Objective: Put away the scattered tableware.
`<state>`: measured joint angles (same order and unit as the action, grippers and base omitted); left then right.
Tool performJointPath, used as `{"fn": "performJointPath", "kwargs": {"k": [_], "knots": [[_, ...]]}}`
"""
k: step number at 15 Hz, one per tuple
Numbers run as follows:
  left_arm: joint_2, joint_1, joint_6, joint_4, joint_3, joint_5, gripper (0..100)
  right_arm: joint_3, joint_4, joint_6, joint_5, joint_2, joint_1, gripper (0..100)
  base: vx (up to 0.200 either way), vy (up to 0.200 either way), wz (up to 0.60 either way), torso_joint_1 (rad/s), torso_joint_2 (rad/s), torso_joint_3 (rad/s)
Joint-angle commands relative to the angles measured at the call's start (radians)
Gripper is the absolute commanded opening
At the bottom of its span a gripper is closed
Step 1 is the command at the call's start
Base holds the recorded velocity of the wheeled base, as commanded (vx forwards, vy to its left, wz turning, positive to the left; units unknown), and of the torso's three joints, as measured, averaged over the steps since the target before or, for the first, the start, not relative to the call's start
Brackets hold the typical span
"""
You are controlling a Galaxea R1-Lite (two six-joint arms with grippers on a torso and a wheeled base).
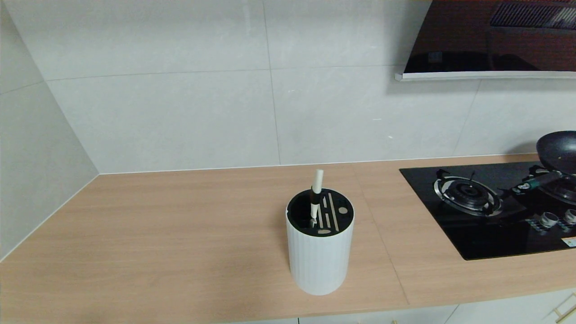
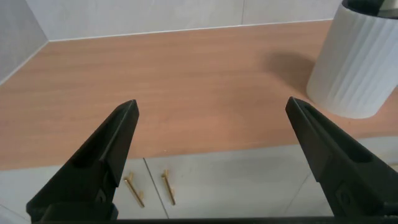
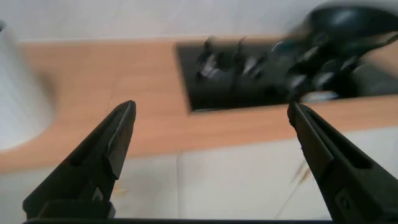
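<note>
Holder [image 1: 319,256], white and ribbed, stands upright on the wooden counter [image 1: 180,225], to the left of the black hob [image 1: 486,225]. One white-handled utensil [image 1: 317,184] stands in its black slotted top, handle up. I see my left gripper [image 2: 211,155] off the counter's front edge with its fingers spread wide and empty, the holder well apart from it. My right gripper [image 3: 211,158] is spread just as wide, facing the counter edge between holder and hob. A black pan [image 1: 558,150] sits on the right-hand burner.
</note>
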<state>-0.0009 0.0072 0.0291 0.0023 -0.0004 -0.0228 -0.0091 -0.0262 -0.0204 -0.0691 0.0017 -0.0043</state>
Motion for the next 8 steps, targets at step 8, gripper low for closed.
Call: {"fn": "performJointPath", "kwargs": {"k": [8], "knots": [[0.001, 0.000, -0.023, -0.002, 0.000, 0.001, 100, 0.006, 0.031, 0.016, 0.049, 0.000, 0.004, 100, 0.000, 0.000, 0.00, 0.000, 0.00, 0.000]]}}
